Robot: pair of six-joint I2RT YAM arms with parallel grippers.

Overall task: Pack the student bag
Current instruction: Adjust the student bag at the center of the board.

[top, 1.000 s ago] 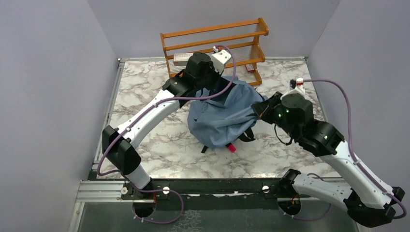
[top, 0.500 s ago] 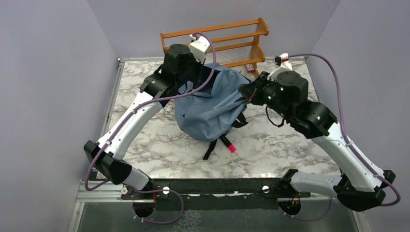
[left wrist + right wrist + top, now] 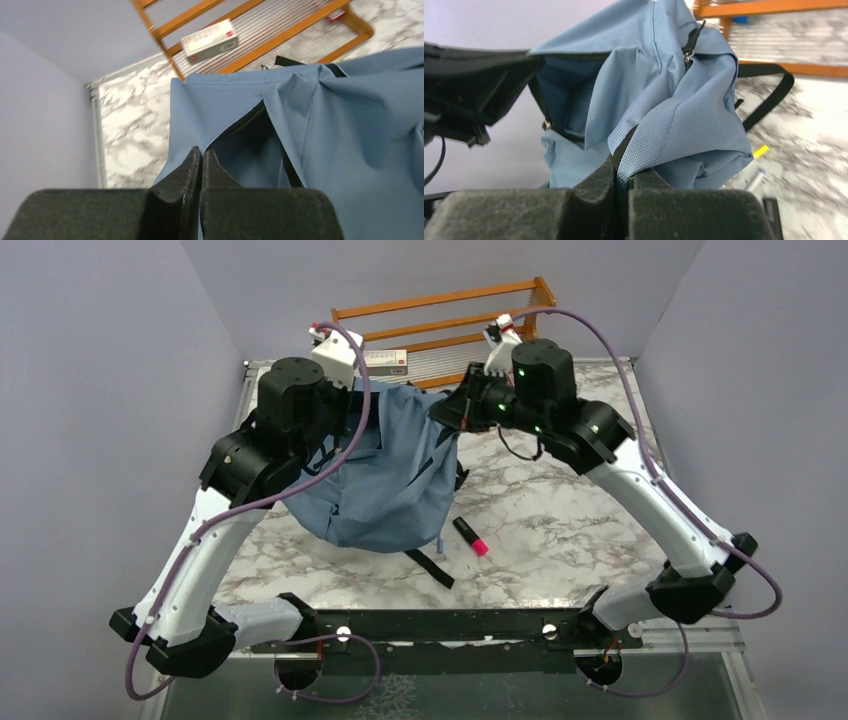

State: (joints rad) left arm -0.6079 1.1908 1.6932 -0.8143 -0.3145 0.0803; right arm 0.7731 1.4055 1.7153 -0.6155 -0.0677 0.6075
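Lilac walls (image 3: pixel 100 390) close in a marble-patterned bench (image 3: pixel 560 530), with an orange wooden rack (image 3: pixel 440 305) at the top centre of the overhead view and a small white box (image 3: pixel 385 358) lying on one of its shelves. Left of centre in that view the dusty-blue bag (image 3: pixel 385 485) hangs stretched between the two arms, its upper edge held up near the rack and its belly sagging toward the lower middle of the bench; whether its bottom touches the marble cannot be told. The left tool (image 3: pixel 201 155) is pressed together on the cloth edge at the bag's upper left corner, just beside the black zip (image 3: pixel 245 120), seen at bottom centre of its wrist view. The right tool (image 3: pixel 623 167) is pinching a bunched fold of the bag's cloth on the opposite, upper right side. Between the two grips the zip gapes and the darker blue inside shows. A black strap (image 3: pixel 432 568) trails from under the bag toward the lower centre of the overhead view. Just right of the bag, a black marker (image 3: pixel 470 537) with a pink cap lies flat on the bench, apart from the cloth
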